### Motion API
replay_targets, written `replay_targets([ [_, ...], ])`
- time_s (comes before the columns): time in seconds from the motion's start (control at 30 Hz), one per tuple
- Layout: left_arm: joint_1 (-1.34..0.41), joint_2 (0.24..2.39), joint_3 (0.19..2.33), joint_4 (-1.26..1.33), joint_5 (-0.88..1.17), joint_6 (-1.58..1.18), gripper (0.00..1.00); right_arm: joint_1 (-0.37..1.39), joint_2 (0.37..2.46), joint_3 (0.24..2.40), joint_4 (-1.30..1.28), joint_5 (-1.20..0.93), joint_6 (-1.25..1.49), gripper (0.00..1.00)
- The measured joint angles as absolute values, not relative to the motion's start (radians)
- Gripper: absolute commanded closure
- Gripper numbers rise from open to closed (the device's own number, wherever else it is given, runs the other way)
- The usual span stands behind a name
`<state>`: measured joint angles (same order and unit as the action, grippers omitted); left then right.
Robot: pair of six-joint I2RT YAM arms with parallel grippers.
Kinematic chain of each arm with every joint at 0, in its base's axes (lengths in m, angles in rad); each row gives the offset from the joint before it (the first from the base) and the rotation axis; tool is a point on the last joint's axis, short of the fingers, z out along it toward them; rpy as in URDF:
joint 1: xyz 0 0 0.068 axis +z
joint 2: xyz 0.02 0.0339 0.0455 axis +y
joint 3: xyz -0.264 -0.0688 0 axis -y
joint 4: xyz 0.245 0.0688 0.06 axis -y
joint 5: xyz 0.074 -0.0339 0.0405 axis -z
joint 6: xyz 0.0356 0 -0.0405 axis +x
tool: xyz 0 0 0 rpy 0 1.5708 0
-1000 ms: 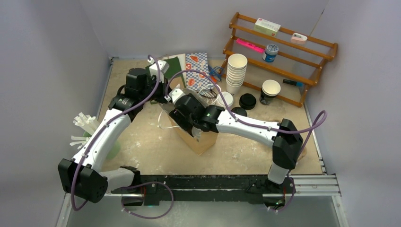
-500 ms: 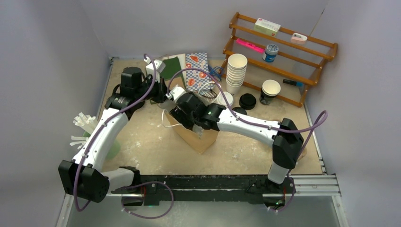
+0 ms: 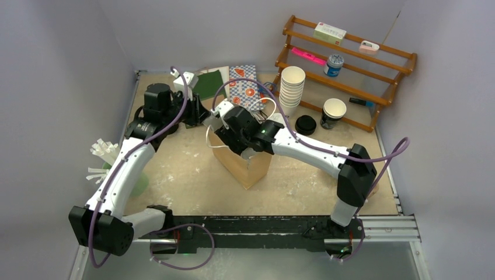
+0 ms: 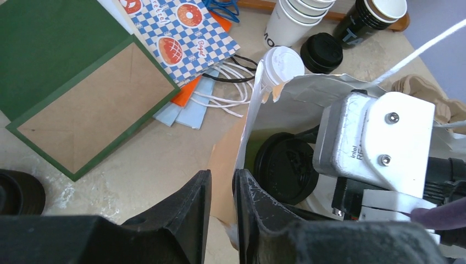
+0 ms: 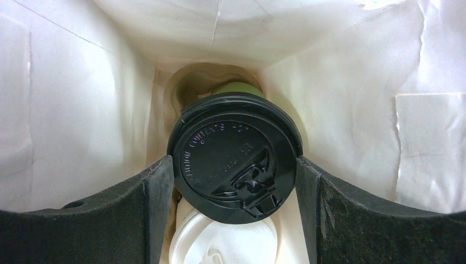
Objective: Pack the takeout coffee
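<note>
Fingers [image 5: 110, 220] of the right gripper [image 5: 233, 173] are clamping the black-lidded cup [image 5: 234, 159] from both sides, each pad touching the lid's rim, with only the fingertips reaching down inside the brown paper bag [image 3: 250, 170]. That cup is sitting tilted within the bag's white interior, an olive-green strip of its body showing behind the lid. A white lid [image 5: 220, 250] is lying lower in the bag, partly covered by the black lid, and only its top is showing. Left gripper [image 4: 221, 181] is hovering at the bag's left rim; its fingers [image 4: 187, 212] are standing a narrow slit apart with the bag's wall lining up in that slit, but whether they are pinching the paper cannot be told. From the left wrist view the black lid is also showing inside the bag's mouth, beside the right wrist's white camera housing [image 4: 379, 137]. Beyond the bag a green envelope [image 4: 60, 71] and a checkered doughnut-print bag [image 4: 176, 33] are lying flat. Beyond the bag to the right, a stack of white cups [image 3: 290, 87], a loose black lid [image 3: 305, 125] and a dark lidless cup [image 3: 333, 112] are standing in front of a wooden rack [image 3: 373, 87].
</note>
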<state>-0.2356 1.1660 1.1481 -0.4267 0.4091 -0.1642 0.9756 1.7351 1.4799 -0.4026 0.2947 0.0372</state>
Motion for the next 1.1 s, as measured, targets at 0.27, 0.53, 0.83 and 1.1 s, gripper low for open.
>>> replay_targets([
  [0.27, -0.236, 1.176, 1.148, -0.422, 0.394, -0.165, 0.96, 0.974, 1.743, 1.507, -0.442, 0.270, 0.036, 0.53],
  [0.53, -0.236, 1.195, 1.155, -0.393, 0.424, -0.158, 1.00, 0.969, 1.858, 1.650, -0.512, 0.269, 0.034, 0.52],
  [0.83, -0.236, 1.195, 1.153, -0.381, 0.443, -0.135, 1.00, 0.966, 1.910, 1.746, -0.602, 0.268, 0.054, 0.51],
  [1.1, -0.224, 1.195, 1.132, -0.342, 0.454, -0.134, 1.00, 0.960, 1.929, 1.764, -0.607, 0.271, 0.060, 0.50],
])
